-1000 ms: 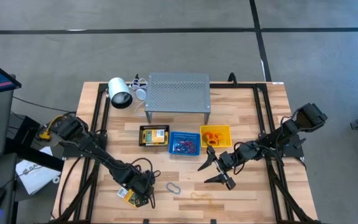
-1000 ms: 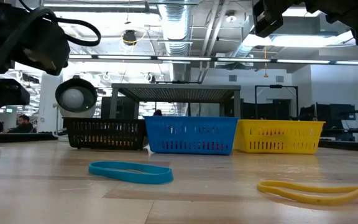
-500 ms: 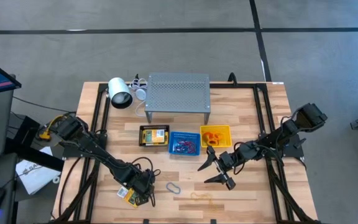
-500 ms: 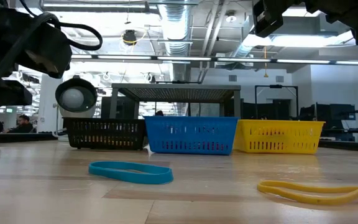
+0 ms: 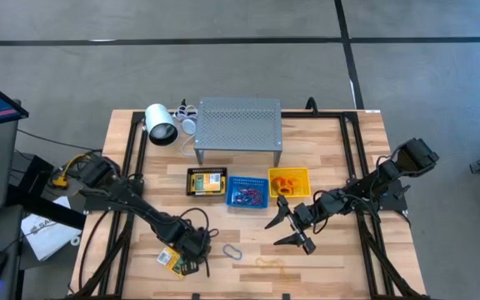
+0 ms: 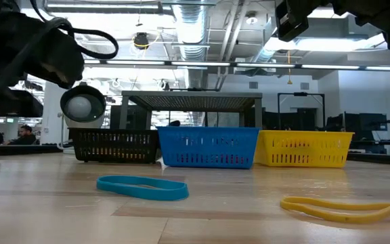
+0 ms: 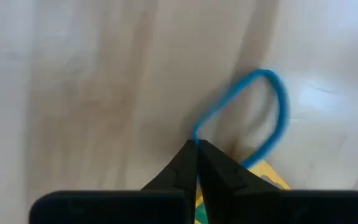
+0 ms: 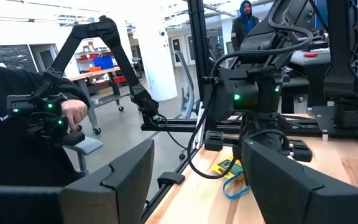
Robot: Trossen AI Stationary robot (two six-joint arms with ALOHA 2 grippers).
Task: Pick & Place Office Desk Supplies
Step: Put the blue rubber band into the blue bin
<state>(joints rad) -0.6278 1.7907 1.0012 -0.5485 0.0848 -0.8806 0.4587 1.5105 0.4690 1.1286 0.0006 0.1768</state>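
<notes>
While its fingers are pinched together on the blue band [image 7: 272, 118], the left end effector [image 5: 192, 254] sits low at the worktop's [image 5: 332, 254] near edge, with a yellow pack [image 5: 168, 259] just beside it. Well apart to the right, the right end effector [image 5: 288, 229] hovers wide open, holding nothing.

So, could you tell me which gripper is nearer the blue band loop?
Left. The left gripper is beside the blue band loop; the right gripper hangs open farther off.
</notes>
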